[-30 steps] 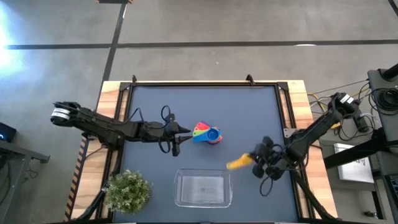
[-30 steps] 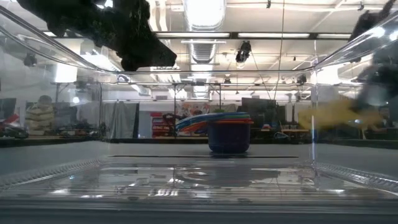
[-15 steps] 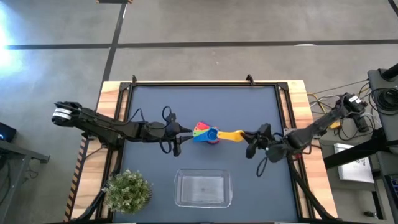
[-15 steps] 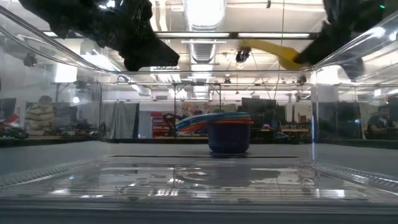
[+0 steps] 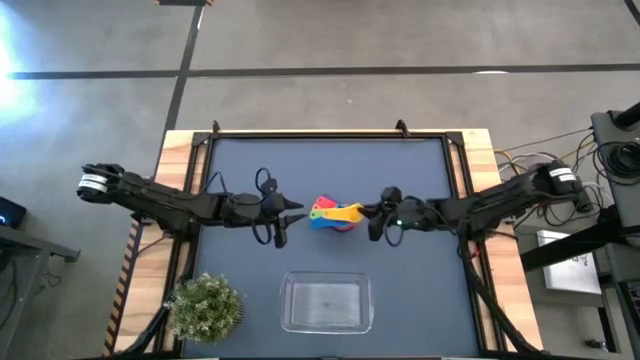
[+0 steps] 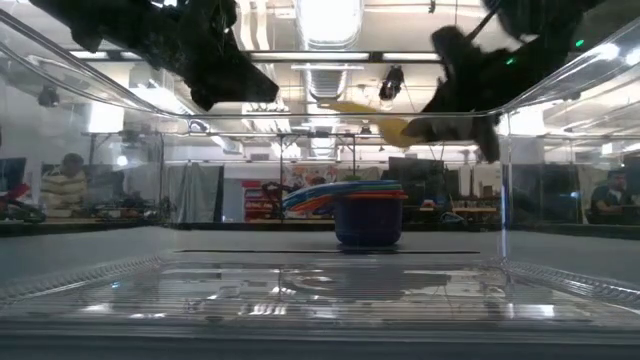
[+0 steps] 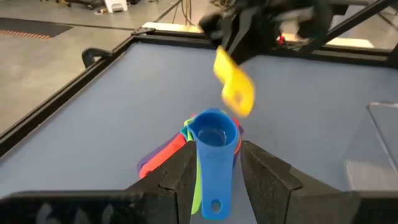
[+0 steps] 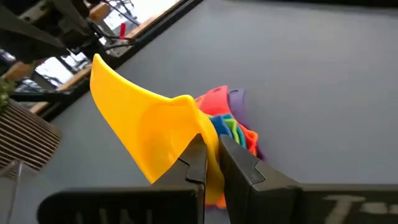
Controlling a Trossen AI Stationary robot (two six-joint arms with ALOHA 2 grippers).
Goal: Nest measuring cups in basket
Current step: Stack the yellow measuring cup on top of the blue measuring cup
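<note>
A stack of nested measuring cups (image 5: 328, 216) stands on the dark table mat on the base of its bottom cup. A blue cup (image 7: 212, 134) is on top and the coloured handles fan out toward the left arm. My right gripper (image 5: 372, 213) is shut on the yellow cup (image 5: 346, 211), which hangs in the air just above the stack (image 6: 366, 212). My left gripper (image 5: 292, 211) hovers open above the handles, its fingers on either side of the blue handle (image 7: 213, 193) in the left wrist view. The clear basket (image 5: 326, 303) sits near the table's front edge. My right gripper pinches the yellow cup between its two fingers (image 8: 198, 163) at the cup's end nearest the wrist (image 8: 212, 167). It reaches in about level from the table's right. The cup is lifted clear, and its handle end (image 8: 124, 106) points toward the left arm over the stack.
A bushy green plant (image 5: 205, 306) stands at the near left corner beside the basket. Raised black rails (image 5: 330, 135) frame the mat. Bare mat lies far of the stack and right of the basket. People and equipment show in the room behind the table.
My right gripper has carried the yellow cup from beside the basket's right end toward the far edge and the left, and upward. The cup is now over the stack. The left arm and the stack have stayed in place.
</note>
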